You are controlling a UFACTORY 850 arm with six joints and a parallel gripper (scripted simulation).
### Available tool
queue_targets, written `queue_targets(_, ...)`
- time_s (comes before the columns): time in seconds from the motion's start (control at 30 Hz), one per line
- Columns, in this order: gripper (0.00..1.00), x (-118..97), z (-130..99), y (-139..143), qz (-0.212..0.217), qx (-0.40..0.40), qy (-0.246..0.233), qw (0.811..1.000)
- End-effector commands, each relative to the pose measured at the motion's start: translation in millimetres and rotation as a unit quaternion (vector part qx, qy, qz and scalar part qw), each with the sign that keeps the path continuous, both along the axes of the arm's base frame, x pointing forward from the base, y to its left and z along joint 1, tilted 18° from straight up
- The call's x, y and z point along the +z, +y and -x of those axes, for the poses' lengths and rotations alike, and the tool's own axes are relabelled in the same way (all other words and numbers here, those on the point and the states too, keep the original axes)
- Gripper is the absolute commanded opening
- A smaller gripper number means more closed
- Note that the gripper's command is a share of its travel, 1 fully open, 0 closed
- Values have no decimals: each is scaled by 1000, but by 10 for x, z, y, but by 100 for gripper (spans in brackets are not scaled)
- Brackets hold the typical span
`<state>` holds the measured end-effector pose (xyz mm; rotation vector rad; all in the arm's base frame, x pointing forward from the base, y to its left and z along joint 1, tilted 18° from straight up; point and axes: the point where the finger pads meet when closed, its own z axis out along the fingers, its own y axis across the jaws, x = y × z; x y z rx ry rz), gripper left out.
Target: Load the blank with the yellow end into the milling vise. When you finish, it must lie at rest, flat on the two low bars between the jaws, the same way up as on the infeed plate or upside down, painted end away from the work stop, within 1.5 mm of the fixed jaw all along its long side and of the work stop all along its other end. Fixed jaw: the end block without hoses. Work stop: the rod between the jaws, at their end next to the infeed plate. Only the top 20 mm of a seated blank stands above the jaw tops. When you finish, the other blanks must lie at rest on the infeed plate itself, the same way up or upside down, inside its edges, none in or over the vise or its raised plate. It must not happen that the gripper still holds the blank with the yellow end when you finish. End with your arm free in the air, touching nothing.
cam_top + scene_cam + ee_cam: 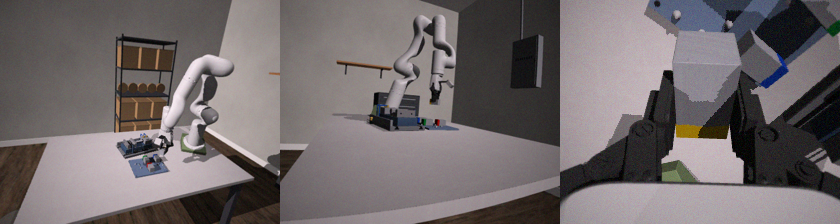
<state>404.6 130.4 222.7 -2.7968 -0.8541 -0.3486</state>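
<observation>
My gripper (163, 148) (435, 98) (703, 90) is shut on the grey blank with the yellow end (163, 152) (436, 102) (705, 80). It holds the blank in the air, well above the table. In the wrist view the yellow end points to the bottom of the picture, the grey end to the top. The vise (127, 149) (406, 121) stands beside the infeed plate (137, 171) (451, 129). Its fixed jaw (127, 144) (406, 113) is the end block without hoses. I cannot make out the work stop clearly.
Blanks with a green end (146, 161) (429, 122), a red end (151, 168) (442, 122) and a blue end (157, 159) (757, 57) are on the infeed plate. Hoses (143, 135) (378, 110) rise at the vise's other end. The robot's green base plate (193, 151) is behind.
</observation>
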Motion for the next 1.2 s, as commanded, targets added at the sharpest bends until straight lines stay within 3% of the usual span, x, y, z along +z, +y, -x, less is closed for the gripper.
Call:
queue_targets(0.0, 0, 6, -7, 0, -4, 7, -4, 1000)
queue_targets(0.33, 0, 6, -7, 0, 18, 111, -32, 993)
queue_targets(0.57, 0, 6, -7, 0, 18, 111, -32, 993)
queue_targets(0.9, 0, 6, -7, 0, 37, 215, -59, 974)
queue_targets(1.17, 0, 7, -7, 1, 41, 221, -59, 973)
